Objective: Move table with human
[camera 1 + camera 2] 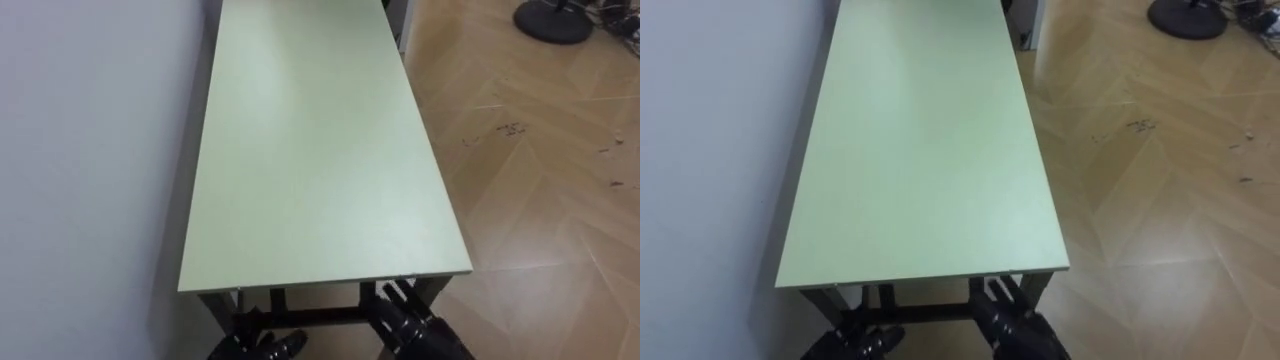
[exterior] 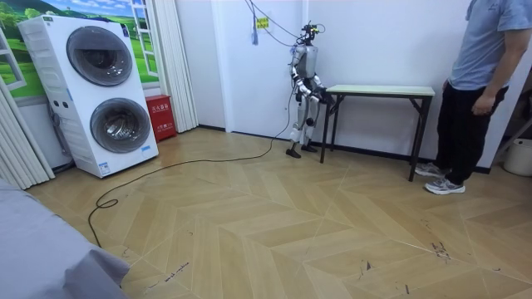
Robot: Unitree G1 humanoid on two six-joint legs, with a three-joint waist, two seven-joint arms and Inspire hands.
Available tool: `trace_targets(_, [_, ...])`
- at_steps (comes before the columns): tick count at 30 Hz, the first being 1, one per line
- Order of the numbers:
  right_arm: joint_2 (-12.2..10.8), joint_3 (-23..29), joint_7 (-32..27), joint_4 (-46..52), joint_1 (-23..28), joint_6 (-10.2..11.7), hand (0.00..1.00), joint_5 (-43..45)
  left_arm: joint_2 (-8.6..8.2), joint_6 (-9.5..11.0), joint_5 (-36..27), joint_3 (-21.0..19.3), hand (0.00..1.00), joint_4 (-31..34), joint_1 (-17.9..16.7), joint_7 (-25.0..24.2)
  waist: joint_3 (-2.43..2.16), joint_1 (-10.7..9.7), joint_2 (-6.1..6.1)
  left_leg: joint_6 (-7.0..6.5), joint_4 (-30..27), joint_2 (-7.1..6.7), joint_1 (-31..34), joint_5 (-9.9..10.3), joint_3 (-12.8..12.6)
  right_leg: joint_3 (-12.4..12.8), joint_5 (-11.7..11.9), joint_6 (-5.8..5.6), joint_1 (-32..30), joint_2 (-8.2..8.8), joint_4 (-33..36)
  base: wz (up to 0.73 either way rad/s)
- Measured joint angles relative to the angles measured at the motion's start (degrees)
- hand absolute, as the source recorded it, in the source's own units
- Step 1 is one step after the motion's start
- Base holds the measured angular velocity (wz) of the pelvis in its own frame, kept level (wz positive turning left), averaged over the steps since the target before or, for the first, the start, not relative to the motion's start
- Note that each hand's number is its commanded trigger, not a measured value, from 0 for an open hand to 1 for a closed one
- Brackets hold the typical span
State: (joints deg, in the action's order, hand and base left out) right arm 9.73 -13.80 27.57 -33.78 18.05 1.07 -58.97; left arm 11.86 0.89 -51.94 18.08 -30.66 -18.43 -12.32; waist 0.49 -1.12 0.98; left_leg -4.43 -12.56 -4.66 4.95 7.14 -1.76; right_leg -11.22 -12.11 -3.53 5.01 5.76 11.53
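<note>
Right robot hand (image 1: 415, 325): just below the counter's (image 1: 310, 150) near short edge, toward its right corner, up against the dark frame; it is open, not grasping the frame.
Left robot hand (image 1: 268, 346): under the same short edge, toward the left corner, low beside the frame; it is open too.
Counter: pale green top, bare, dark legs; 1 long side runs along the white wall (image 1: 90, 150), and in the room view it looks level with its legs on the wooden floor (image 1: 540, 200).
Robot: stands at the counter's short end, close against it.
Person (image 2: 478, 75): stands at the counter's far end, arms down, hands apart from it.
Done: judged from this, both carriers are in place at opposite ends of the counter.
Left: the person's hold, the lift, the carry and the setting down; no sign of a lift yet.
</note>
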Motion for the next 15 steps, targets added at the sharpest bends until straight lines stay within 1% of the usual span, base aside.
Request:
trace_targets(3, [0.96, 0.54, 0.19, -3.26, 0.83, 0.03, 0.00, 2.51, 0.36, 0.24, 0.33, -0.08, 0.00, -3.10, -0.19, -0.92, -0.08, -0.06, -0.15, 0.04, -0.18, -0.06, 0.25, 0.03, 0.31, -0.26, 0.00, 0.00, 0.05, 0.00, 0.02, 0.03])
trace_targets(4, [1.18, 1.21, 0.19, -4.22, 1.43, 0.06, 0.00, 3.18, 0.51, 0.79, 0.34, -0.14, 0.00, -4.84, -0.46, -1.84, -0.10, -0.02, -0.18, 0.04, -0.19, -0.05, 0.21, 0.03, 0.34, -0.26, 0.00, 0.00, 0.11, -0.01, 0.04, 0.03])
trace_targets(6, [1.40, 2.05, 0.22, -6.16, 1.70, 0.10, 0.00, 3.47, 0.49, 1.19, 0.32, -1.48, 0.00, -6.50, -0.20, -2.59, -0.10, -0.04, -0.14, 0.04, -0.17, -0.04, 0.19, 0.03, 0.37, -0.03, 0.00, 0.00, 0.12, -0.05, 0.02, -0.02])
trace_targets(7, [1.32, 2.90, 0.72, -7.89, 1.47, 0.21, 0.00, 3.52, 0.44, 1.34, 0.36, -2.38, 0.00, -8.49, 0.16, -3.56, -0.06, -0.03, -0.09, 0.06, -0.15, 0.00, -0.02, 0.04, 0.25, 0.00, 0.01, 0.02, 0.17, -0.08, -0.01, -0.05])
trace_targets(8, [1.36, 3.74, 1.36, -9.88, 1.10, 0.20, 0.00, 3.75, 0.40, 1.51, 0.39, -2.42, 0.00, -10.62, 1.01, -4.39, -0.06, -0.04, -0.03, 0.28, -0.15, 0.04, -0.20, 0.18, 0.33, -0.04, 0.01, 0.03, 0.14, -0.09, -0.02, 0.00])
trace_targets(10, [1.37, 4.71, 1.55, -12.85, 0.82, 0.18, 0.00, 4.63, 0.30, 1.75, 0.27, -2.42, 0.00, -12.56, 1.50, -5.68, -0.13, -0.07, -0.02, 0.30, -0.07, 0.16, -0.39, 0.19, 0.36, -0.04, 0.01, 0.03, 0.24, -0.10, -0.10, 0.00])
trace_targets(12, [1.41, 6.24, 1.65, -14.94, 0.75, 0.18, 0.00, 6.48, 0.21, 2.11, 0.18, -2.47, 0.00, -13.36, 1.61, -6.34, -0.17, -0.09, -0.09, 0.31, 0.01, 0.17, -0.71, 0.18, 0.28, 0.13, 0.02, 0.04, 0.61, -0.17, -0.28, 0.00])
trace_targets(13, [1.54, 6.64, 1.62, -16.60, 0.65, 0.19, 0.00, 7.46, 0.21, 2.33, -0.16, -2.48, 0.00, -13.66, 1.59, -6.43, -0.35, -0.07, 0.17, 0.40, 0.19, 0.20, -0.79, 0.11, 0.22, 0.21, 0.16, 0.27, 0.83, -0.28, -0.81, -0.04])
trace_targets(15, [1.58, 7.36, 1.55, -18.50, 0.71, 0.20, 0.00, 8.00, 0.20, 2.72, -0.15, -2.78, 0.00, -14.40, 1.61, -6.61, -0.34, -0.09, 0.19, 0.44, 0.36, 0.36, -0.85, -0.03, 0.16, 0.23, 0.27, 0.44, 0.86, -0.41, -0.98, -0.02])
